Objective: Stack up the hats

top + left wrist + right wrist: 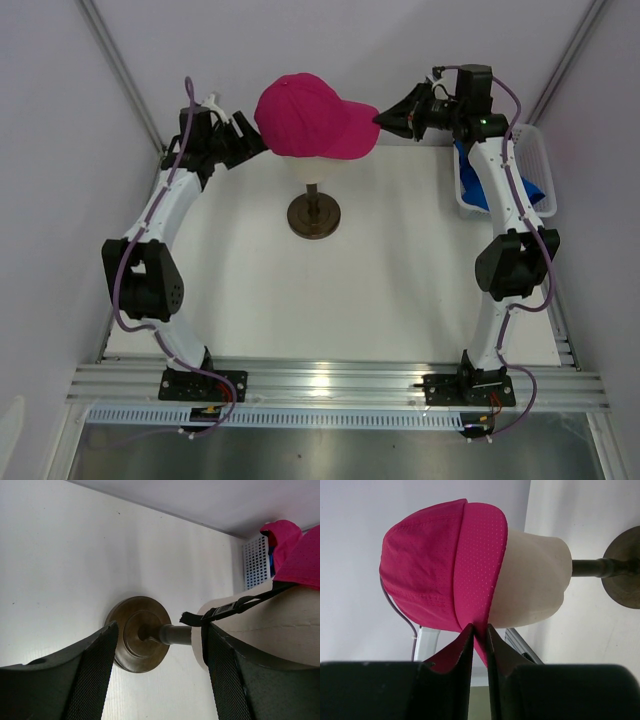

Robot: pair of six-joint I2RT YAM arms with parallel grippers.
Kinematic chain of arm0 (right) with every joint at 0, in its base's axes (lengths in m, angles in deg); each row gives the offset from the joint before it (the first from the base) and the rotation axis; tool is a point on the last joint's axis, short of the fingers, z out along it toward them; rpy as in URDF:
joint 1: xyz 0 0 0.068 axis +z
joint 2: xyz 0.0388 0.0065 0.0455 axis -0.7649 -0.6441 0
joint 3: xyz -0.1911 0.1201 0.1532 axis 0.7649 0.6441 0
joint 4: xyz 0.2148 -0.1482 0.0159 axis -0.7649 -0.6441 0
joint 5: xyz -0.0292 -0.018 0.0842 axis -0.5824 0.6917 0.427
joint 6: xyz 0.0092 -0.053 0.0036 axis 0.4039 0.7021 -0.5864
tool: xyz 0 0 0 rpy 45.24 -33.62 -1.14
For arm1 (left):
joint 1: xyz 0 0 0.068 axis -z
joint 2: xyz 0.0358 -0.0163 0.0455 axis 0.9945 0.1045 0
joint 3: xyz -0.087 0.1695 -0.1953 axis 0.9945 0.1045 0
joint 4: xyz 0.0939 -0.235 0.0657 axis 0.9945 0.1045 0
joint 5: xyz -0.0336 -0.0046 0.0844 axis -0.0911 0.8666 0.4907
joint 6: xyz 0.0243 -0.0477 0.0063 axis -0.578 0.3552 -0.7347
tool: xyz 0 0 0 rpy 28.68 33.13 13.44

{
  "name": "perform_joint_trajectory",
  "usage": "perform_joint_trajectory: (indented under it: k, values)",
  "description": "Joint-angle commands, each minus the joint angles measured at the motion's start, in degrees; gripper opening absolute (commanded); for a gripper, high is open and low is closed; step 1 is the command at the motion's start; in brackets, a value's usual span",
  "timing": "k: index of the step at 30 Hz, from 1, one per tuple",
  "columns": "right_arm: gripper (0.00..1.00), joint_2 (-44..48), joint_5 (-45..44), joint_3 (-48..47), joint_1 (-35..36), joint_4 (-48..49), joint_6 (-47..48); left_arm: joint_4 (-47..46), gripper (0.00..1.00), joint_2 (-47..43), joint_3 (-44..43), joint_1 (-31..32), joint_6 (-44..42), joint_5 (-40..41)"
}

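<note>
Top external view: the right claw [378,120] is clamped on the brim tip of the pink cap [312,115], which sits on the mannequin head [318,165] directly ahead of its fingers. The left claw [258,143] hangs at the opposite, back side of that cap with its fingers spread. From the left wrist, the cap's black strap [225,611] dangles just beyond the right-hand finger, and the stand [137,632] shows in the gap between the fingers. The blue cap [477,188] lies in the white basket [535,150], back from the right claw and beside that arm's forearm, which hides part of it. The mannequin head fills the space between the two claws.
</note>
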Motion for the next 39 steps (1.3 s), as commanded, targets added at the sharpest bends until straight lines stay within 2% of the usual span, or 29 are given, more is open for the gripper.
perform_joint_trajectory:
  k: [1, 9, 11, 12, 16, 19, 29, 39]
  values:
    - [0.19, -0.24, 0.03, -3.1, 0.69, 2.71, -1.19, 2.79, 0.72, 0.72, 3.37, 0.28, -2.02, 1.29]
    - [0.28, -0.15, 0.64, -3.1, 0.34, 4.81, -2.42, 2.43, 0.73, -3.49, 3.2, 0.28, -3.16, 1.38]
    - [0.43, -0.15, 1.25, -3.19, -0.1, 6.39, -3.56, 2.44, 0.73, -4.2, 3.46, 0.28, -3.25, 1.46]
    - [0.54, 0.02, 1.43, -3.19, -0.27, 7.01, -3.91, 2.35, 0.73, -4.72, 3.98, 0.28, -3.25, 1.55]
    - [0.67, 1.07, 1.52, -3.28, -1.77, 8.15, -4.45, 2.08, 0.73, -4.99, 5.39, 0.28, -3.34, 1.82]
    - [0.73, 2.3, 1.78, -2.67, -3.0, 7.54, -3.66, 1.47, 0.73, -5.08, 6.88, 0.28, -3.08, 1.64]
    - [0.76, 6.52, 0.82, 5.5, -3.18, 6.22, 0.04, -0.11, 0.72, -4.37, 10.05, 0.36, -2.28, 1.64]
    - [0.76, 5.91, 0.2, 5.69, -0.46, 6.66, 0.74, -0.99, 0.72, -2.89, 9.7, 1.77, -2.02, 1.55]
